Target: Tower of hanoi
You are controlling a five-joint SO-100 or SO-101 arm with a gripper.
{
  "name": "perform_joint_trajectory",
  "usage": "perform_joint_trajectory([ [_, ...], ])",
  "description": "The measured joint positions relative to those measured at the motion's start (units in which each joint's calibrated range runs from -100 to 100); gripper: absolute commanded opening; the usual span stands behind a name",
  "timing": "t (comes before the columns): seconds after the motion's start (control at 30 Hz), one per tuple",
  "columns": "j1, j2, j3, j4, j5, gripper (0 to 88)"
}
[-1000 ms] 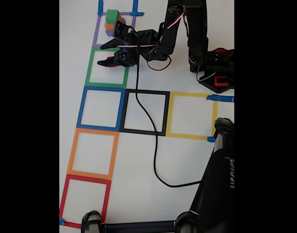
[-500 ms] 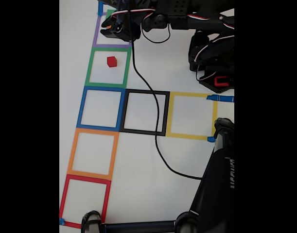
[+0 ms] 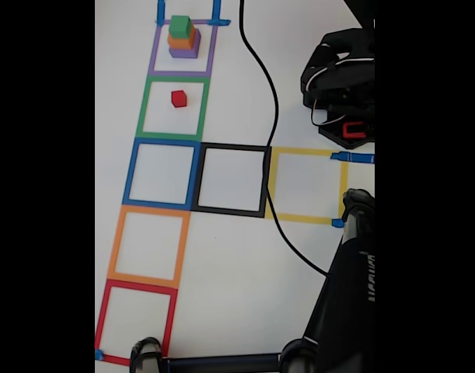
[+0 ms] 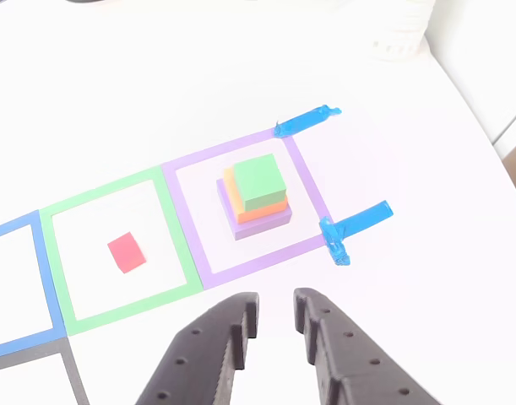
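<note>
A stack of three blocks, green on orange on purple, stands inside the purple tape square. In the other view the green block tops the orange and purple ones. A small red cube lies alone in the green tape square, also seen as the red cube. My gripper hangs above the table in front of the purple square, open, with nothing between its black fingers. The arm's base sits folded at the upper right of the fixed view.
Blue, black, yellow, orange and red tape squares mark the white table. A black cable runs down across the black and yellow squares. A black stand fills the lower right. Blue tape strips flank the purple square.
A second ago the gripper was low over the green square. It left the red cube there, passed over the purple square, and the arm has pulled back to the upper right, uncovering the stack.
</note>
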Motion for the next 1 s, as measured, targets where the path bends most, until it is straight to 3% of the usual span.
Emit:
perform_joint_trajectory([
  [0.17,5.03,0.17,2.12,-0.40,0.36,14.1],
  [0.5,7.14,-4.90,27.53,-18.54,0.36,32.7],
  [0.77,6.09,-3.88,39.13,-33.70,0.36,34.5],
  [1.0,5.85,0.17,55.78,-59.41,0.36,34.9],
])
